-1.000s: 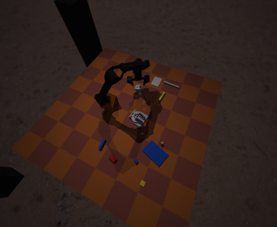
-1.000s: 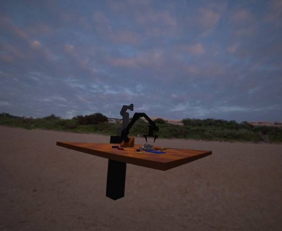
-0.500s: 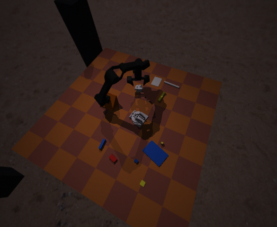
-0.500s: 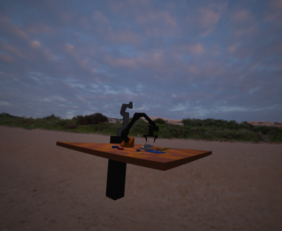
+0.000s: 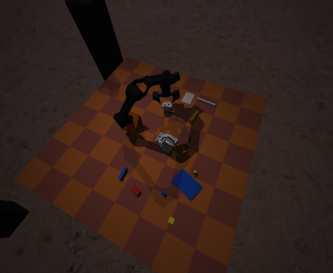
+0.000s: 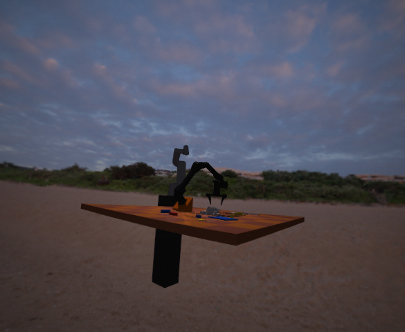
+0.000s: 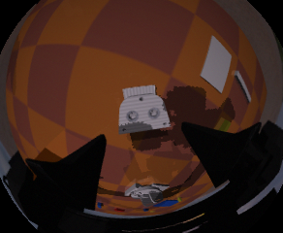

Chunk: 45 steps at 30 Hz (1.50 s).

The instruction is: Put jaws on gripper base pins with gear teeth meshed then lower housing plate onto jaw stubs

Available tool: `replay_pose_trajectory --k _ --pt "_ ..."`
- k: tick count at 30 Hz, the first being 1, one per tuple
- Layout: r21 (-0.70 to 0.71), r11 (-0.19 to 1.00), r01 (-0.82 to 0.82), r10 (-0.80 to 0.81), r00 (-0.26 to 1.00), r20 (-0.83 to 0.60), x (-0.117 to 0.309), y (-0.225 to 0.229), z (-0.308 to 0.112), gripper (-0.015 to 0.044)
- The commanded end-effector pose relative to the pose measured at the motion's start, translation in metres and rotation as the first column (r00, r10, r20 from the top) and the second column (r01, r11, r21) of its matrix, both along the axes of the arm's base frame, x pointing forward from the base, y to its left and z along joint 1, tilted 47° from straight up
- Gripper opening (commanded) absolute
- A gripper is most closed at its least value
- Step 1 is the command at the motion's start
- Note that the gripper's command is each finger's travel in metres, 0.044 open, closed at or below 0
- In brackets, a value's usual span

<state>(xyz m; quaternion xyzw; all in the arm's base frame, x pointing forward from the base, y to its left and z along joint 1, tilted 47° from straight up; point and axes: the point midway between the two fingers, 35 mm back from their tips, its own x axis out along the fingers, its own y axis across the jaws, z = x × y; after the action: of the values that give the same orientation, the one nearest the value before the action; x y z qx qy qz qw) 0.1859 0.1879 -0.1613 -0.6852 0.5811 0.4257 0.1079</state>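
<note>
A pale, rounded piece with two round features on top and a ribbed back edge stands below my gripper. I cannot tell whether it is the gripper base or the housing plate. A second pale cluster lies nearer the middle of the table, with dark lines or shadows across it; its separate parts, jaws included, cannot be told apart. In the exterior view the pale parts merge together. My gripper is wide open and empty, pointing down above the rounded piece, not touching it.
A white plate, a pale bar and a yellow bar lie beyond the gripper. A blue plate, blue bar, red block and small yellow and blue blocks lie on the opposite side. An orange wedge stands by the arm's base.
</note>
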Motion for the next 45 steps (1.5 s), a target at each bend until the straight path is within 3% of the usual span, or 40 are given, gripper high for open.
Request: replay_pose_trajectory --k 1,25,45 --pt "0.0 1.0 -0.004 0.004 1.0 0.0 0.001 0.0 0.0 0.044" --pt "0.0 1.0 0.0 0.0 1.0 0.0 0.0 0.0 0.0 0.044" --pt "-0.001 1.0 -0.002 0.002 1.0 0.001 0.001 -0.021 -0.024 0.044"
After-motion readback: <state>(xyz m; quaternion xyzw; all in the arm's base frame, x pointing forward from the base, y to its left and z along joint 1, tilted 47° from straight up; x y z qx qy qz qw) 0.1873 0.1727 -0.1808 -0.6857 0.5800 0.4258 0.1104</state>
